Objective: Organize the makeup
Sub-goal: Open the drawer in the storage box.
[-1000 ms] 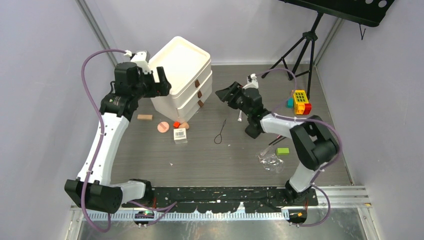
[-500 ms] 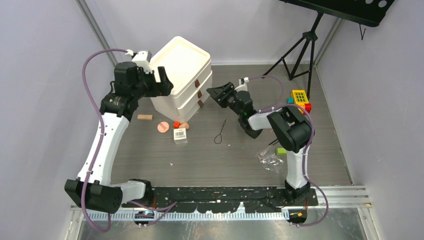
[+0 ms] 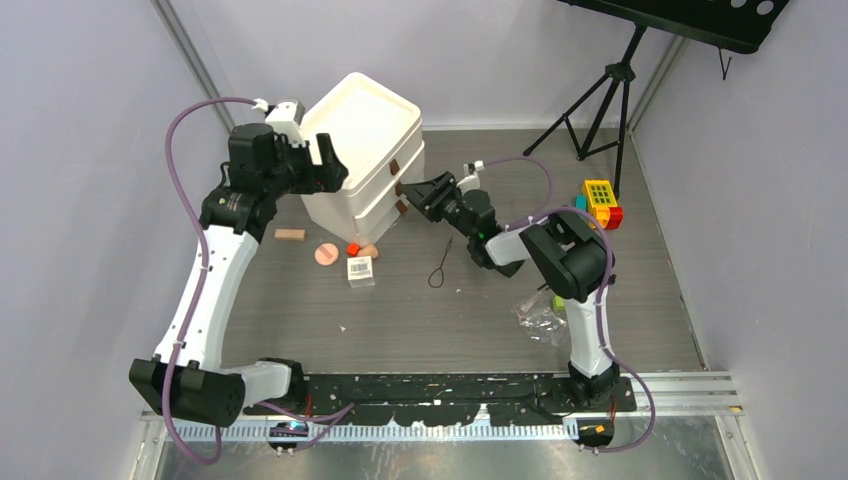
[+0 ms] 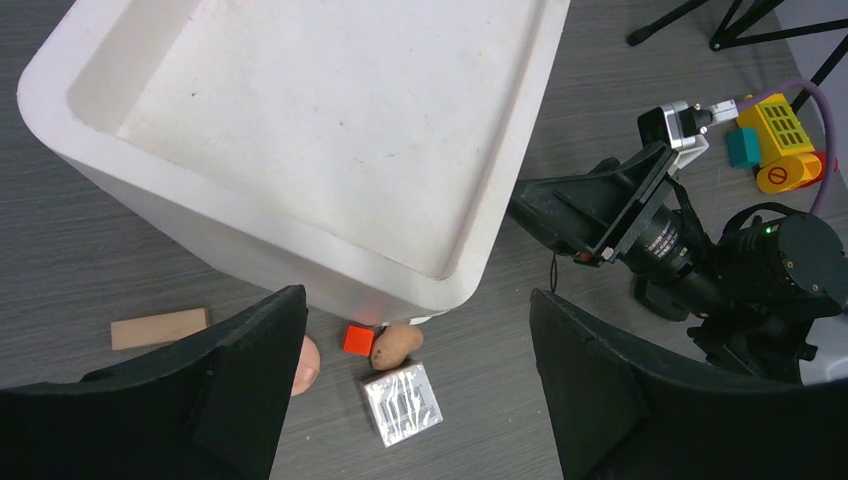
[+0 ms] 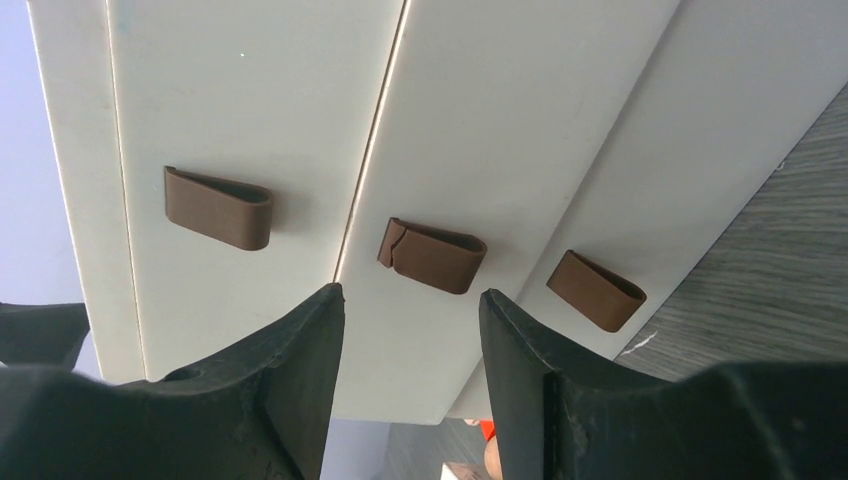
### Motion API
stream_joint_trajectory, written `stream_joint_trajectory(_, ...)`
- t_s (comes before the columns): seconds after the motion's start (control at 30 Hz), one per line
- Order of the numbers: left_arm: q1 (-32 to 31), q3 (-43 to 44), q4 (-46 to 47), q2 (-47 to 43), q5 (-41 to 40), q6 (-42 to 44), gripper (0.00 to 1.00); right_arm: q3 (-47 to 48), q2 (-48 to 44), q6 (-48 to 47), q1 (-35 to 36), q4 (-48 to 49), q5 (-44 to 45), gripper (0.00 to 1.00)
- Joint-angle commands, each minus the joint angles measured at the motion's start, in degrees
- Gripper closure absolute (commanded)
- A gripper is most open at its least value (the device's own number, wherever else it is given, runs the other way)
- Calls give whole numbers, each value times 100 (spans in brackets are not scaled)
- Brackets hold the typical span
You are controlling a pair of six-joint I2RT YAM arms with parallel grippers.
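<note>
The makeup lies on the table by the white drawer unit (image 3: 365, 150): a pink round puff (image 3: 326, 254), a peach sponge (image 3: 369, 251) and a clear barcoded box (image 3: 360, 269). The left wrist view shows the sponge (image 4: 397, 345) and the box (image 4: 402, 404) below the unit's rim. My left gripper (image 3: 325, 165) hovers open above the unit's left corner, holding nothing. My right gripper (image 3: 418, 192) stands open just in front of the drawer fronts. In the right wrist view its fingertips (image 5: 410, 295) flank the middle brown handle (image 5: 432, 255) without touching it.
A small red cube (image 3: 353, 248) and a beige block (image 3: 290, 235) lie near the makeup. A black loop (image 3: 440, 268) and crumpled clear wrap (image 3: 540, 322) lie mid-table. Toy blocks (image 3: 600, 203) and a tripod (image 3: 605, 95) stand at the back right.
My right gripper has moved left, up to the drawer fronts, and its jaws have narrowed a little. The left arm has stayed where it was.
</note>
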Motion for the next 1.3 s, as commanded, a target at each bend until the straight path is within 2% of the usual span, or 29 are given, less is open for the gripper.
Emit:
stream_joint_trajectory(0.0, 28, 2, 232, 6, 143, 23, 16, 253, 135, 30, 11, 373, 69, 43)
stream_joint_trajectory(0.43, 25, 13, 237, 27, 174, 18, 17, 502, 458, 160, 14, 460, 50, 49)
stream_joint_trajectory(0.7, 29, 3, 213, -24, 91, 46, 17, 154, 230, -58, 12, 281, 213, 49)
stream_joint_trajectory(0.87, 29, -13, 221, -55, 56, 72, 17, 457, 552, 161, 12, 497, 73, 51)
stream_joint_trajectory(1.07, 27, -15, 228, -24, 79, 62, 17, 536, 520, 129, 10, 564, 98, 51)
stream_joint_trajectory(1.27, 28, -24, 234, -27, 128, 53, 17, 665, 652, 266, 14, 607, 78, 56)
